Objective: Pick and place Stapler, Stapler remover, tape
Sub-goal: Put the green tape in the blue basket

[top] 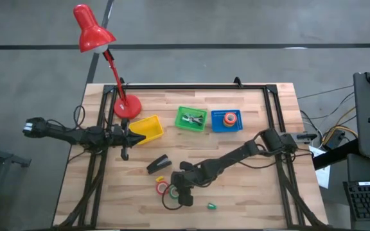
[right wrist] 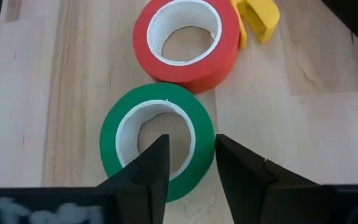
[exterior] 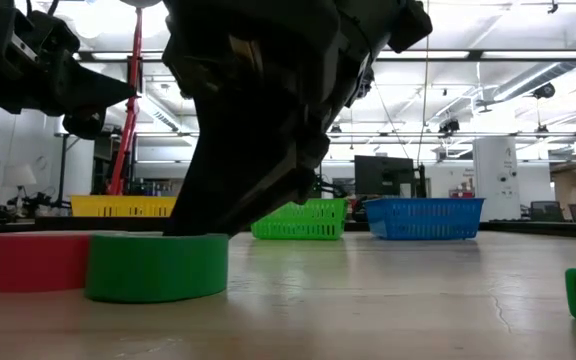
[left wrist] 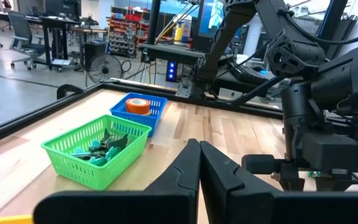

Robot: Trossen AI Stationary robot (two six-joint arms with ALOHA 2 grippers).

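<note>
The black stapler (top: pixel 158 164) lies flat on the table. Beside it lie a green tape roll (right wrist: pixel 114 146) and a red tape roll (right wrist: pixel 143 37), flat and side by side, with a yellow piece (right wrist: pixel 260 15) next to the red roll. My right gripper (right wrist: pixel 191 155) is partly open and closing, held still over the green roll (exterior: pixel 158 268). One finger is over the roll's white core hole and the other is outside its wall. An orange roll (top: pixel 229 117) sits in the blue basket. Silvery staple removers (left wrist: pixel 104 146) lie in the green basket. My left gripper (left wrist: pixel 199 152) is shut and empty, near the yellow basket (top: pixel 146 128). My right gripper straddles the green roll's wall (right wrist: pixel 205 134) from above, one finger (right wrist: pixel 157 162) over the core hole and one finger (right wrist: pixel 235 162) outside. I cannot tell whether either finger touches the roll. The roll lies flat on the table.
A red desk lamp (top: pixel 126 106) stands at the table's far left. The yellow, green (top: pixel 191 119) and blue (top: pixel 227 120) baskets stand in a row along the far side. A small green lump (top: pixel 211 206) lies near the near edge. A black frame borders the table.
</note>
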